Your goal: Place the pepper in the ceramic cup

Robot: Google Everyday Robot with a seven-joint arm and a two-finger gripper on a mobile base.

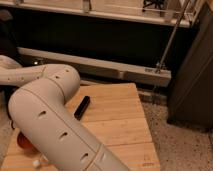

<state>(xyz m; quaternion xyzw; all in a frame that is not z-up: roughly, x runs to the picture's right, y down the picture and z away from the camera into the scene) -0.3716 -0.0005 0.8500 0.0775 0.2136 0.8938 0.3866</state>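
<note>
My big white arm point(50, 120) fills the left half of the camera view. It bends at the elbow and reaches away past the left edge. The gripper is out of view beyond that edge or behind the arm. The pepper does not show. The white ceramic cup does not show clearly. Only a small white object point(36, 163) peeks out under the arm at the table's front left, and I cannot tell what it is.
A wooden table point(120, 125) stands below me with a black rectangular bar point(82, 107) lying near its middle. Part of a red-orange bowl point(22, 143) shows at the left under the arm. A dark cabinet point(192, 75) stands to the right, and a low shelf runs behind.
</note>
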